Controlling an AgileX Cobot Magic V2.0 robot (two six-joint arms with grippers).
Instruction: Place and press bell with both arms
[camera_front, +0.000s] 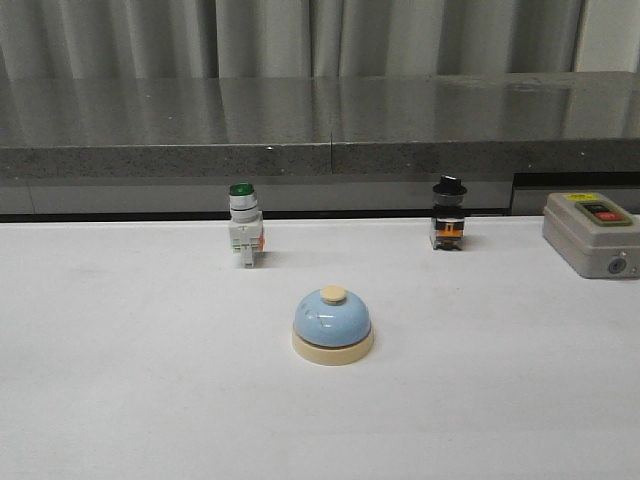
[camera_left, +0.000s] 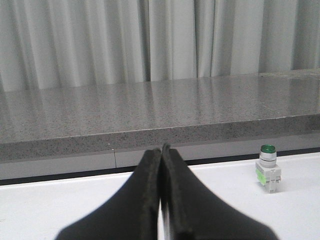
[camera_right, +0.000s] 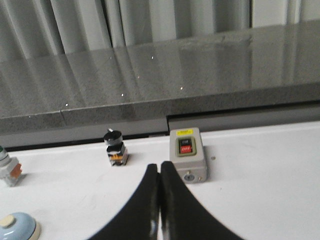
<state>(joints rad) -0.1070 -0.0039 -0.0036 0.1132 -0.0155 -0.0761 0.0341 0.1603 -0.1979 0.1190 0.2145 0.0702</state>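
Note:
The light-blue dome bell with cream base and cream top button stands upright on the white table, near the middle. Part of it shows at the edge of the right wrist view. Neither arm shows in the front view. My left gripper is shut and empty above the white table, away from the bell. My right gripper is shut and empty, with the bell off to one side of it.
A green-capped white switch and a black-knob switch stand at the table's back. A grey box with red and green buttons sits back right. A grey stone ledge runs behind.

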